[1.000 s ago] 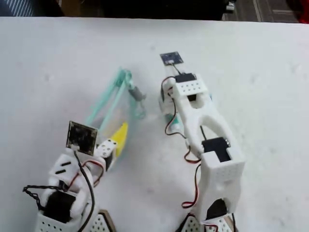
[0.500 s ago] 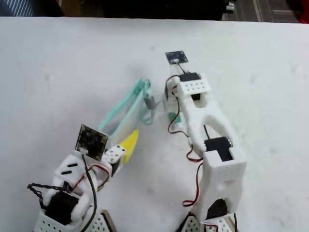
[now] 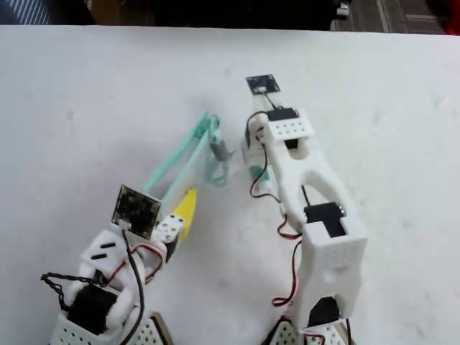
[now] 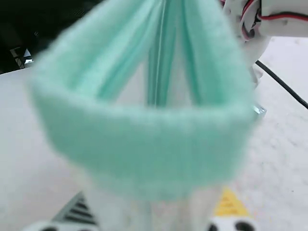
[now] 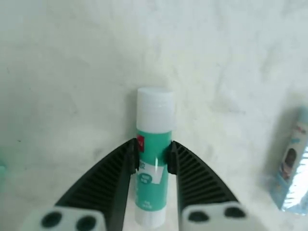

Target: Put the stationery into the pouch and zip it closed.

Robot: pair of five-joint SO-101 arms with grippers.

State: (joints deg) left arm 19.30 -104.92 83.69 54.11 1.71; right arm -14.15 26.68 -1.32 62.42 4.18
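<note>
swung toward the right arm over the last second, then eased slightly back, the pouch (image 3: 183, 162) is held by the left tool (image 3: 180, 215), which is clamped on its near end. the far tip and the zip pull (image 3: 220, 151) lie just short of the right arm. the two teal zip edges spread apart toward the left tool, so the mouth appears open there.

the right tool (image 5: 152, 144) is closed on a glue stick (image 5: 154, 118), a pad pressed to either side of the barrel and the white cap ahead of the tips. whether the stick is clear of the surface (image 3: 374, 93) cannot be told. a blue packet (image 5: 292, 163) lies to one side of that tool, apart from it.

the stick looks light, rigid and smooth. the present mid-barrel grip should hold it, though a loose squeeze might let it twist or slide. the pouch looks thin and limp. its mouth will likely sag unless it is held by the firmer teal trim beside the zip, and the small pull will want a fine pinch.
</note>
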